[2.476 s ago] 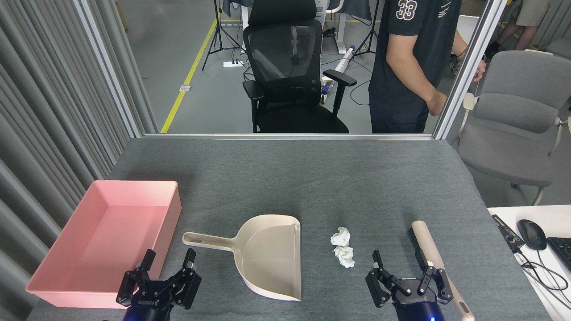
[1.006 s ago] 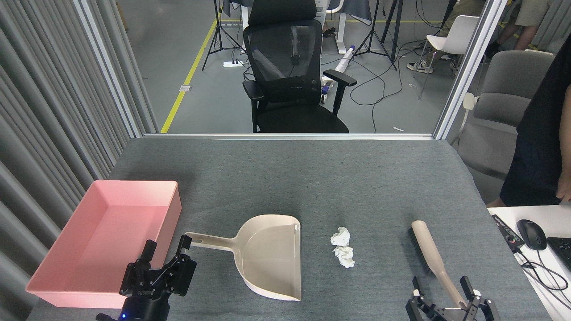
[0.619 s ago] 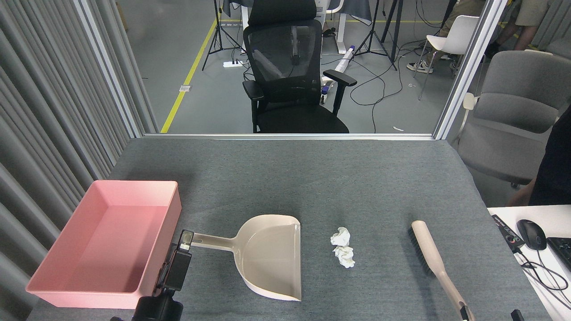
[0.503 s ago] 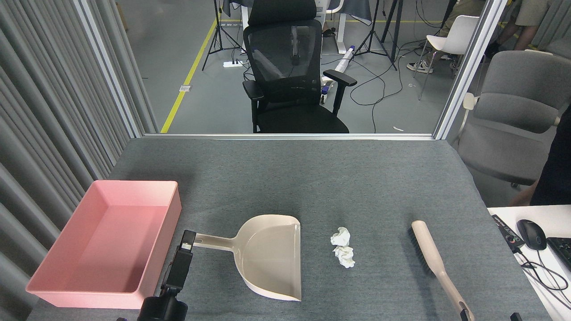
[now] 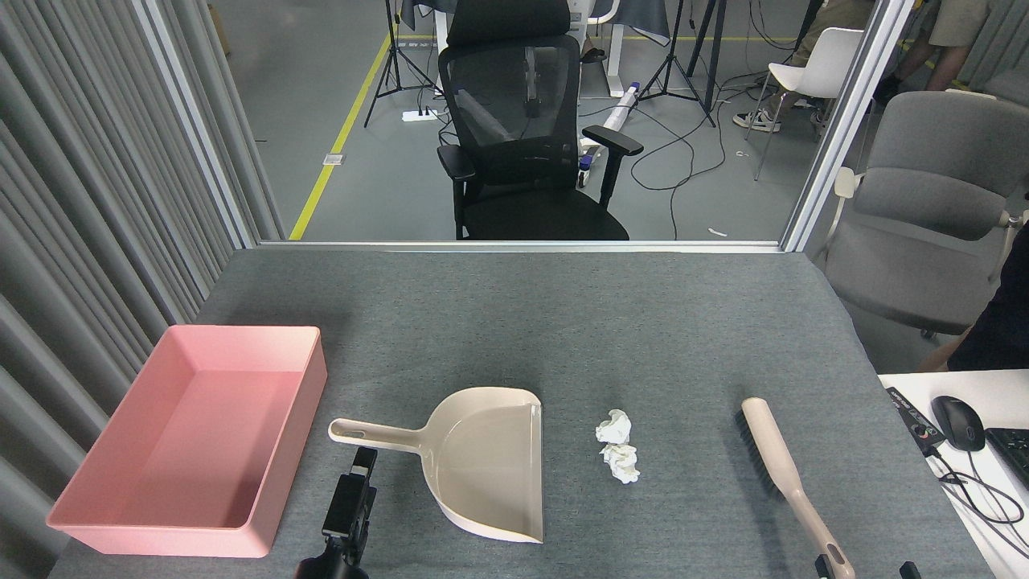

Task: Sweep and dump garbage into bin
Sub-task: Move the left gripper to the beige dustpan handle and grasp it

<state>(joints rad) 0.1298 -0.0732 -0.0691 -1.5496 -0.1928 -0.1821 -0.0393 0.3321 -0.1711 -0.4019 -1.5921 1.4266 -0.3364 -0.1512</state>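
The garbage, two crumpled white tissue wads (image 5: 613,426) (image 5: 621,464), lies on the grey table just right of the beige dustpan (image 5: 486,458). The pink bin (image 5: 299,418) stands at the left with nothing in it. A beige brush (image 5: 776,462) lies to the right of the wads. My left gripper (image 5: 351,498) is seen edge-on just below the dustpan's handle, not touching it; its jaws cannot be made out. Of my right gripper (image 5: 864,569) only two fingertips (image 5: 908,569) show at the bottom edge, wide apart beside the brush handle's end.
A white desk (image 5: 908,386) with a mouse (image 5: 958,422), a controller and cables adjoins the table's right edge. A person's dark sleeve (image 5: 997,330) shows at the far right. Grey slats wall the left side, and office chairs stand beyond the far edge.
My left gripper turned edge-on, then drew right and down from the dustpan handle's end. My right gripper sank to the bottom edge. The person went off to the right.
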